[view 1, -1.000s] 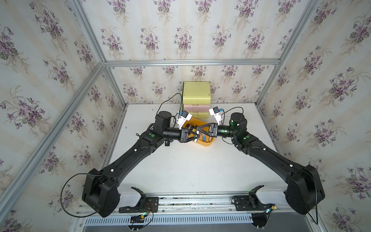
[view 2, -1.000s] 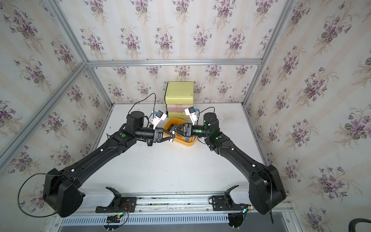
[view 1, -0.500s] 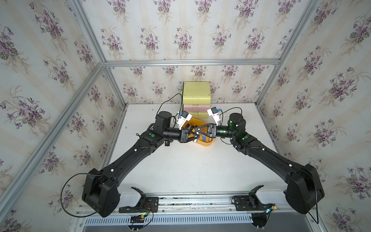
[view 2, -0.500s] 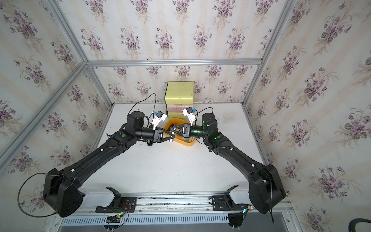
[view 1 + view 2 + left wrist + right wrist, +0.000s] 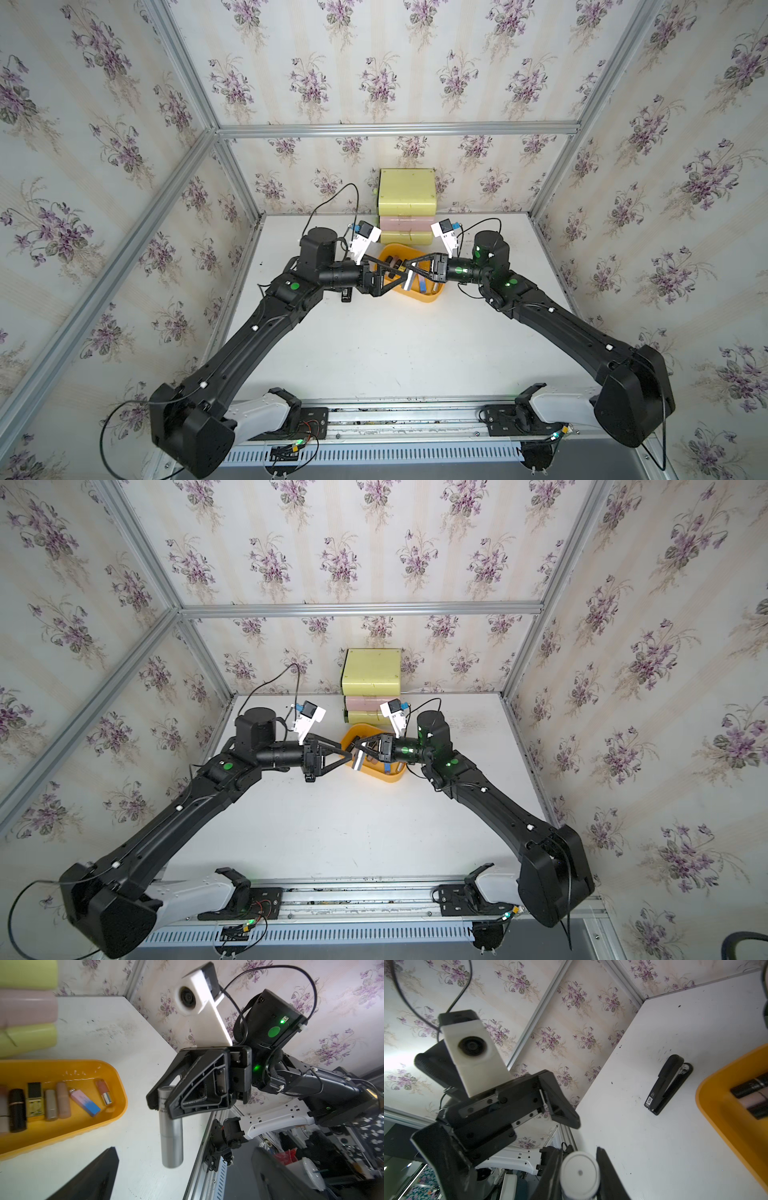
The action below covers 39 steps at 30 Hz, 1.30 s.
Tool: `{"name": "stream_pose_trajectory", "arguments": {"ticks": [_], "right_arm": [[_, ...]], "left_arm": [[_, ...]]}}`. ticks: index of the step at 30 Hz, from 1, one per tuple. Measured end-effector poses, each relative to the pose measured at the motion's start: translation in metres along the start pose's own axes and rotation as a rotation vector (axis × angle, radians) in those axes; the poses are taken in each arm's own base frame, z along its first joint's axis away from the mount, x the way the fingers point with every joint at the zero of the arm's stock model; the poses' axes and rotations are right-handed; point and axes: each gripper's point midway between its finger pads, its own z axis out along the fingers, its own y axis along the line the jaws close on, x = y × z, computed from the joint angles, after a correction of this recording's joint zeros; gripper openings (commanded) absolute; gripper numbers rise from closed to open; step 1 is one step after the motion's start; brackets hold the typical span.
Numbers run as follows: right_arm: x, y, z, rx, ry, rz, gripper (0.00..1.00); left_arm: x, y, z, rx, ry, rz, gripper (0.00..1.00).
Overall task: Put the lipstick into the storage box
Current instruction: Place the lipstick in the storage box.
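Close to the storage box [image 5: 122,1095], right fingers [image 5: 199,1084] pinch the lipstick [image 5: 172,1138]; left fingers [image 5: 561,1108] spread opposite, stapler [image 5: 664,1086] nearby.

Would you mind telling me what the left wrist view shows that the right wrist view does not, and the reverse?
Only the left wrist view: the drawer unit, a pink-and-blue stick lying in the storage box, and the silver lipstick at full length, pinched by the right hand.
Only the right wrist view: a black stapler on the table, and the whole left hand, jaws open, holding nothing.
Both: the silver lipstick, the storage box with dark lipsticks in it, and the table.
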Motion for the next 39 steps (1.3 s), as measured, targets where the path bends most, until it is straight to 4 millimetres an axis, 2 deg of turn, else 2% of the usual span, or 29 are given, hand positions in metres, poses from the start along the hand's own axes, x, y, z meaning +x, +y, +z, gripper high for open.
{"name": "stream_pose_trajectory", "arguments": {"ticks": [3,7,12,17,21,24,33,39], "right_arm": [[-0.003,-0.021,0.003,0.109,-0.001,0.016,0.16],[0.009,-0.065,0.008,0.265,0.042,0.068,0.16],[0.012,-0.108,0.013,0.416,0.077,0.081,0.16],[0.000,-0.156,0.015,0.558,0.088,0.069,0.16],[-0.006,-0.191,0.012,0.652,0.102,0.076,0.16],[-0.009,-0.209,0.008,0.699,0.106,0.079,0.16],[-0.005,-0.247,-0.005,0.798,0.126,0.096,0.16],[0.000,-0.267,-0.006,0.832,0.139,0.117,0.16]], "left_arm": [[-0.007,-0.002,-0.030,-0.130,-0.081,0.080,1.00],[0.001,0.009,-0.072,-0.342,-0.175,0.152,1.00],[0.035,0.045,-0.117,-0.627,-0.197,0.147,1.00],[0.075,0.078,-0.140,-0.823,-0.112,0.098,1.00],[0.104,0.100,-0.147,-0.917,-0.026,0.047,1.00],[0.118,0.111,-0.145,-0.944,0.030,0.010,1.00],[0.143,0.133,-0.130,-0.967,0.156,-0.069,1.00],[0.153,0.138,-0.122,-0.949,0.198,-0.103,1.00]]}}
